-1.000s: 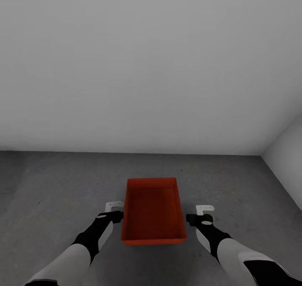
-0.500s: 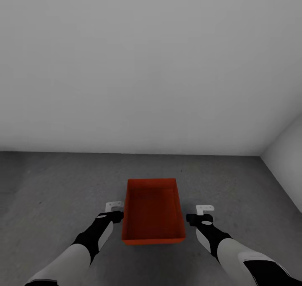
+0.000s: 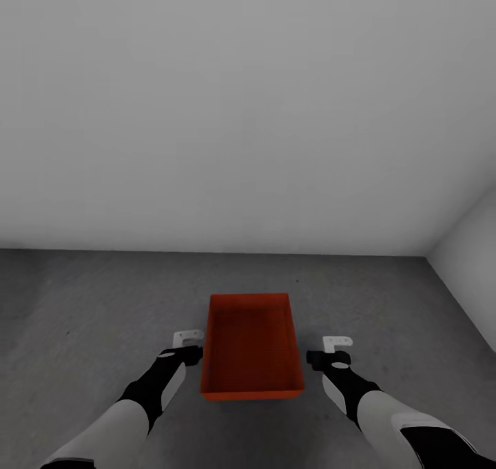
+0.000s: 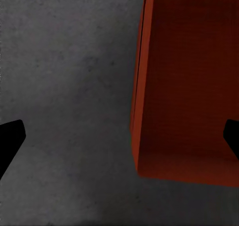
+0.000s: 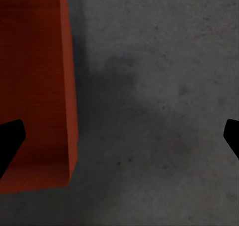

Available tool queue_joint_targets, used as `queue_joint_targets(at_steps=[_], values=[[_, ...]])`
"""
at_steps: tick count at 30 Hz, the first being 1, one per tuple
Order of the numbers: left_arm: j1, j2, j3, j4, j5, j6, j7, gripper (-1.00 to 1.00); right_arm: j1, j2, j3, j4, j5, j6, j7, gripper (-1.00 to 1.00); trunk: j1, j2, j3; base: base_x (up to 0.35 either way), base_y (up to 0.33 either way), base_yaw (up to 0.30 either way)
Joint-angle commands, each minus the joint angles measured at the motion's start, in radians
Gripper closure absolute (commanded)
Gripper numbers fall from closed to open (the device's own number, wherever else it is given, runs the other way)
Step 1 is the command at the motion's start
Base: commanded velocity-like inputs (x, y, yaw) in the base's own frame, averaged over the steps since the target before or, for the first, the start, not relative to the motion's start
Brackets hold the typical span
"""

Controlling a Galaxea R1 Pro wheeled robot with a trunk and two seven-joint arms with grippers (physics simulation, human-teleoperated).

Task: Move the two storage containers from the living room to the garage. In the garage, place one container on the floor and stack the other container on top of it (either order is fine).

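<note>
One orange-red storage container [image 3: 251,348] lies open side up on the garage's dark grey concrete floor [image 3: 83,304], straight ahead of me. My left gripper [image 3: 187,346] hangs just beside its left wall and my right gripper [image 3: 333,352] a little off its right wall. Both are open and hold nothing. In the left wrist view the container [image 4: 189,86] lies below the left gripper [image 4: 119,136], whose jaws stand wide apart over its side wall. In the right wrist view the right gripper [image 5: 119,136] is spread over bare floor with the container [image 5: 32,86] off to one side.
A plain grey-white wall [image 3: 248,111] runs across a short way behind the container. A second wall [image 3: 472,255] meets it in a corner at the right. Bare concrete stretches to the left.
The container looks slightly smaller and its near edge sits a touch higher in the head view, as if it has sunk a little. Both arms have stayed put.
</note>
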Motion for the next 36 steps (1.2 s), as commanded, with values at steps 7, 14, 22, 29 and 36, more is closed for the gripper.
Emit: queue_joint_targets(at_steps=[7, 14, 22, 29, 36], values=[[0.0, -0.001, -0.001, -0.002, 0.01, 0.005, 0.005, -1.0, -0.001, 0.003, 0.001, 0.001, 0.004, -0.003, -0.003, -1.0, -0.027, 0.048, 0.021, 0.0, 0.0, 0.0], [0.0, -0.001, -0.001, -0.002, 0.01, 0.005, 0.005, -1.0, -0.001, 0.0, 0.003, 0.001, 0.004, -0.002, -0.001, -1.0, -0.054, 0.097, 0.043, 0.0, 0.0, 0.0], [0.0, -0.001, -0.002, -0.001, 0.009, 0.005, 0.005, -1.0, -0.001, -0.005, 0.005, 0.0, 0.004, -0.003, -0.002, -1.0, -0.084, 0.153, 0.068, 0.0, 0.0, 0.0], [0.0, -0.001, -0.002, 0.0, 0.009, 0.006, 0.005, -1.0, -0.001, -0.004, 0.006, 0.001, 0.005, -0.002, -0.003, -1.0, -0.111, 0.202, 0.09, 0.0, 0.0, 0.0], [0.0, 0.001, -0.002, -0.001, 0.008, 0.006, 0.005, -1.0, -0.001, -0.002, 0.006, 0.017, -0.001, -0.002, -0.005, -1.0, -0.138, 0.251, 0.112, 0.0, 0.0, 0.0]])
